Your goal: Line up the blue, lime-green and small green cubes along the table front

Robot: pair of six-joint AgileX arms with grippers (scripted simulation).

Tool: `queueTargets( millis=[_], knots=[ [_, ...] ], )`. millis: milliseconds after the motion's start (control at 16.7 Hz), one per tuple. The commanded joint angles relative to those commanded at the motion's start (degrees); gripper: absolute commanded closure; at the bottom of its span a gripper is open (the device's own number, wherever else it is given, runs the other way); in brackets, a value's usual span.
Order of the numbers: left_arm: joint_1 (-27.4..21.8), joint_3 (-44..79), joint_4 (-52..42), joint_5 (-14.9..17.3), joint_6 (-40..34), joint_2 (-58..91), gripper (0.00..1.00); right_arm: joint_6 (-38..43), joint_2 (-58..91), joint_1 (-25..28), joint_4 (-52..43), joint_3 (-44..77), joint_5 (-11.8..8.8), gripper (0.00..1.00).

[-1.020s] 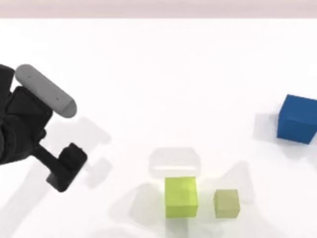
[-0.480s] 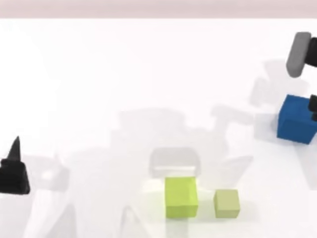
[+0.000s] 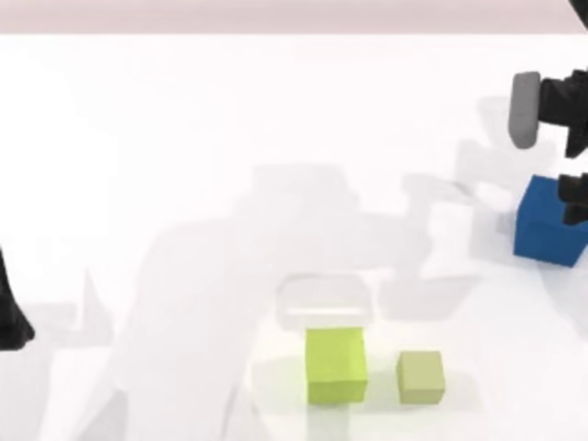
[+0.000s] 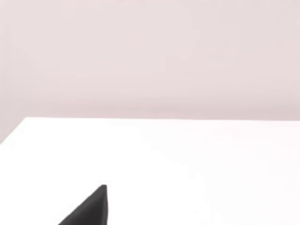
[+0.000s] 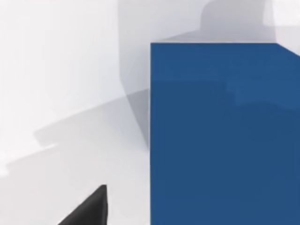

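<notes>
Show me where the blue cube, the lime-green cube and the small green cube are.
blue cube [image 3: 548, 230], top view, front face.
lime-green cube [image 3: 335, 358], top view, top face.
small green cube [image 3: 420, 372], top view, top face.

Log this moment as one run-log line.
right pincer: at matte deep-blue cube, table's right | left arm: parked, left edge | bright lime-green cube and dull olive-green small cube: side by side at front

centre table [image 3: 230, 138] open | right pincer [image 3: 577, 197] crowds blue cube [image 3: 547, 225], seemingly
</notes>
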Motion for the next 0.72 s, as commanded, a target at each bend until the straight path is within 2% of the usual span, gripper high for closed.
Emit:
queueTargets(
  millis=[360, 720],
  knots=[
    [0.0, 0.0, 0.0, 0.0, 0.0, 0.0, 0.00, 0.0, 0.6, -0.1, 2.4, -2.0, 0.0, 0.00],
    [0.0, 0.0, 0.0, 0.0, 0.0, 0.0, 0.00, 0.2, 4.9, 0.1, 16.3, -11.0, 0.0, 0.00]
  ],
)
